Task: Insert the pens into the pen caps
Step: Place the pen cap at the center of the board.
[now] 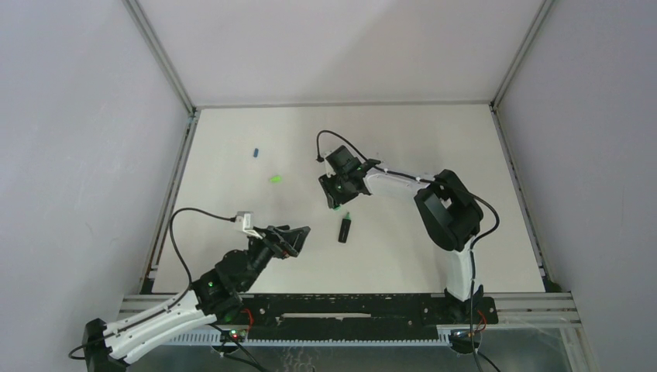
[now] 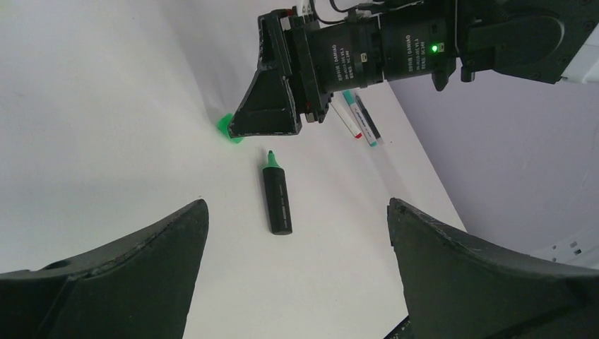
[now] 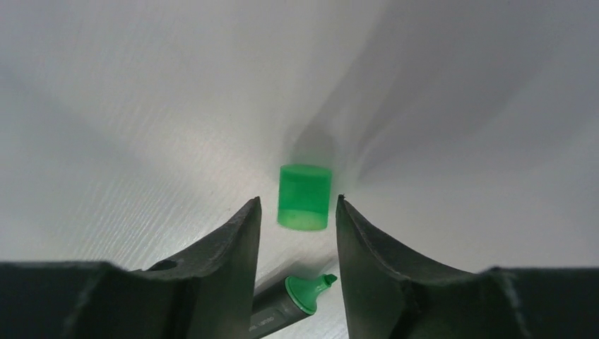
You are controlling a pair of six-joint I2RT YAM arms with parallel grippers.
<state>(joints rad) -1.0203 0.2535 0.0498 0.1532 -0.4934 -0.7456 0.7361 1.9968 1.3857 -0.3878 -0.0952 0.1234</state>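
A bright green cap [image 3: 304,196] stands upright on the table, right at the tips of my right gripper [image 3: 298,200]. The jaws are open and stand either side of it, with a small gap on each side. A thick black marker [image 3: 282,307] with a bare green tip lies just below, and also shows in the top view [image 1: 343,229]. My left gripper [image 2: 300,210] is open and empty, with the marker [image 2: 277,198] lying ahead of it. Two thin white pens [image 2: 359,119], red-ended and teal-ended, lie beyond my right gripper [image 2: 272,116].
A small blue cap [image 1: 253,153] and a light green cap [image 1: 275,179] lie on the far left part of the white table [image 1: 434,139]. Grey walls enclose the table on three sides. The right arm's cable loops above its wrist.
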